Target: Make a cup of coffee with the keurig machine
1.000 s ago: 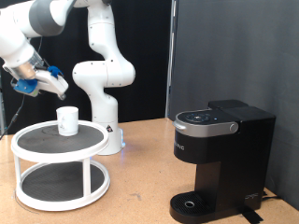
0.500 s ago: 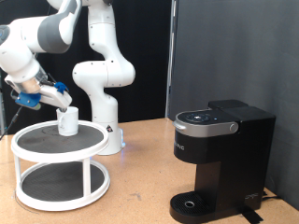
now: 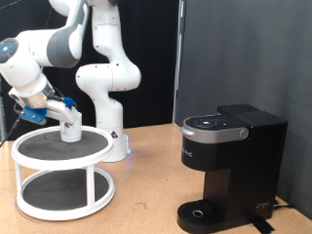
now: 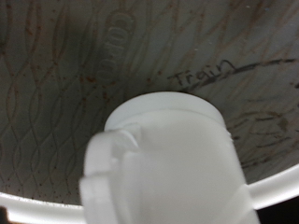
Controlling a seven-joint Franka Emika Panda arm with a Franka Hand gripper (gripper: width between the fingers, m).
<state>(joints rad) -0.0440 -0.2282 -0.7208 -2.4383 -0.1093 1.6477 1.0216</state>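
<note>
The white cup (image 3: 71, 133) stands upright on the dark top tier of a white two-tier round stand (image 3: 29, 156) at the exterior view's left. My gripper (image 3: 65, 117) has come down onto the cup's top and looks open, with its fingers at the cup's rim. In the wrist view the cup (image 4: 177, 154) fills the lower middle of the frame from close above, with its handle (image 4: 101, 168) showing at one side; my fingers do not show there. The black keurig machine (image 3: 229, 161) stands at the exterior view's right with its lid down, far from the gripper.
The arm's white base (image 3: 109, 107) stands just behind the stand. The stand's lower tier (image 3: 58, 190) carries nothing that shows. The keurig's round drip base (image 3: 202, 213) is bare. A wooden table (image 3: 146, 185) lies between stand and machine.
The gripper has swung down and towards the exterior view's right, from above and left of the cup to right on top of it. The cup and machine have not moved.
</note>
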